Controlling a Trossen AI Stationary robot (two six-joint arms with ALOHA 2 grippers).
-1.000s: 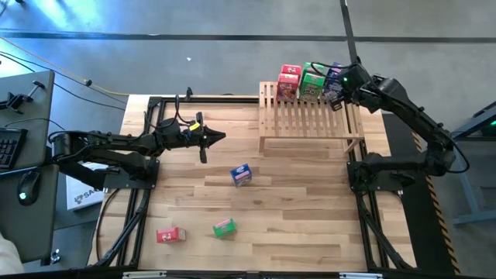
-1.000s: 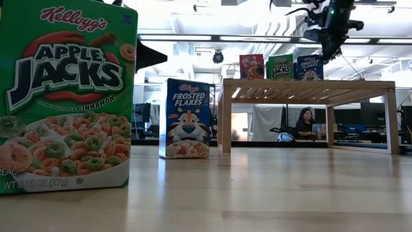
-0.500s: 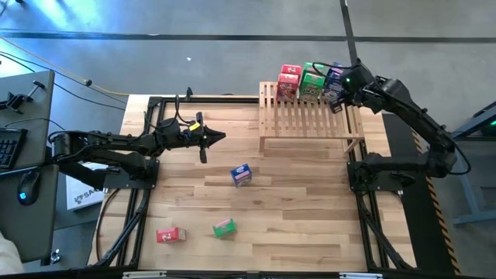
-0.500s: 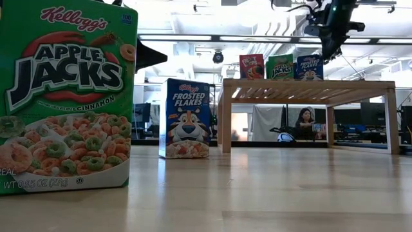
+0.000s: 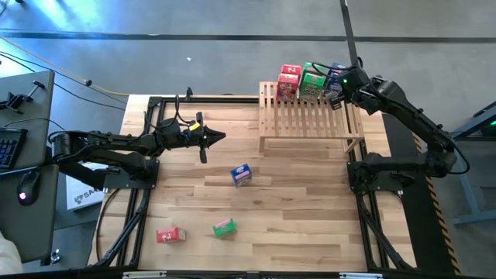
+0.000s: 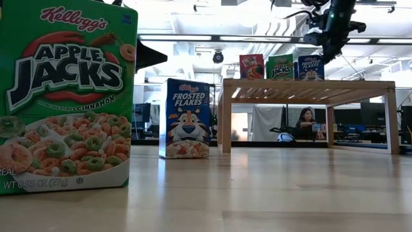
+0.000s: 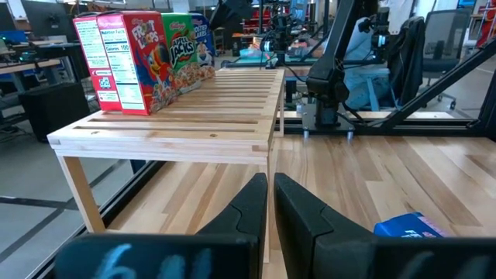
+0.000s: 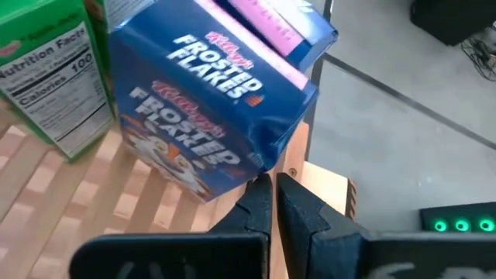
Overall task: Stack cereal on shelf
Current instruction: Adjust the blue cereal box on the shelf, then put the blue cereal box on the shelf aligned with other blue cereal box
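One blue cereal box (image 8: pixel 205 116) stands on the shelf (image 5: pixel 310 120) just beyond the right gripper (image 8: pixel 273 194), fingers together.

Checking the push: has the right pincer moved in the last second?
Yes. The right pincer shifted slightly, ending a little right of the blue box at the shelf's back corner.

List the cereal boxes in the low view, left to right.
Green Apple Jacks box → blue Frosted Flakes box on the table → red box → green box → blue box, those three on the shelf.
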